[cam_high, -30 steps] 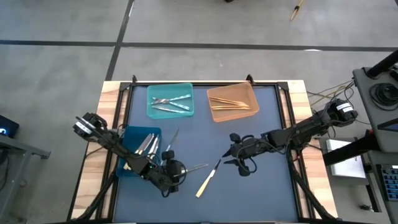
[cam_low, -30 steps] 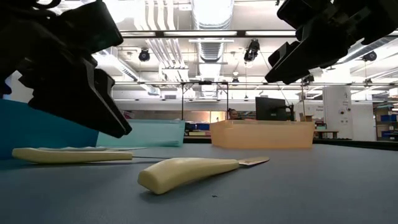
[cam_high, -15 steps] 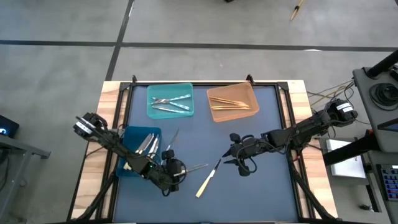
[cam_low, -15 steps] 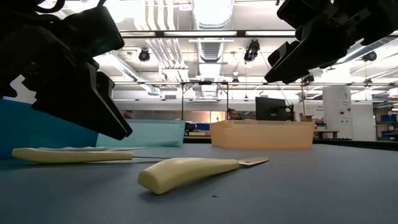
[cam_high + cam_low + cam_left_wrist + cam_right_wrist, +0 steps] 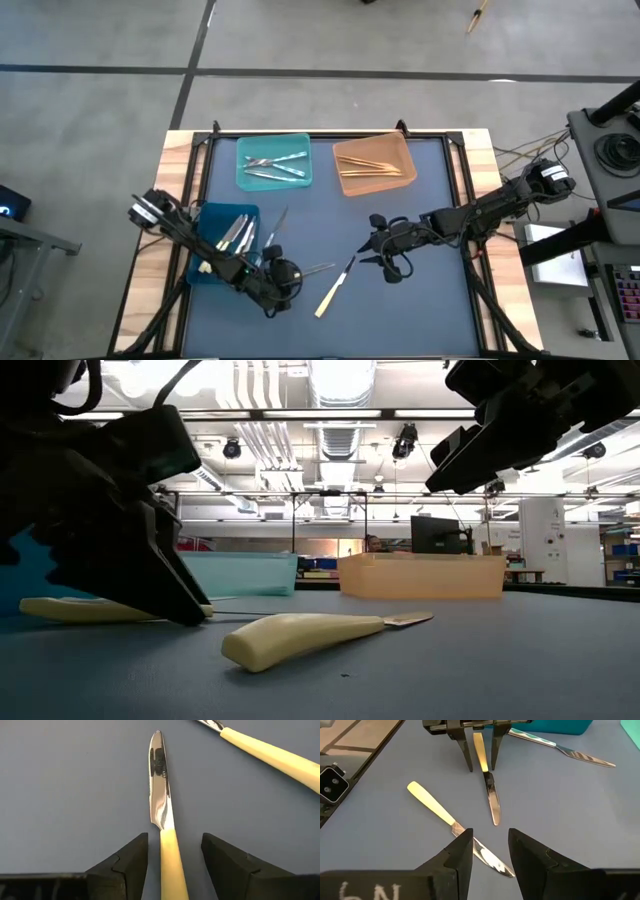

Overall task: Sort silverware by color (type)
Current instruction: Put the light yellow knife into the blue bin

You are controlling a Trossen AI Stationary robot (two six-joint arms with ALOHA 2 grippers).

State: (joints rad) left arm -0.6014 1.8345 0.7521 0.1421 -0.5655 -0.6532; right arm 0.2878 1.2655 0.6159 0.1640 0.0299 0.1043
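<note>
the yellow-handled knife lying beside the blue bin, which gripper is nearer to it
Left. The left gripper is down over that knife, open, one finger on each side of its yellow handle. The right gripper hangs farther off, over the blade of the other yellow-handled knife.

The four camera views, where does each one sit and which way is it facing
High: overhead, straight down on table, both arms.
Low: table height, across to room; knife nearest, both arms above.
Left wrist: past left gripper, open around second knife's handle.
Right wrist: past open right gripper, toward left gripper.
Shared: both knives in every view.
</note>
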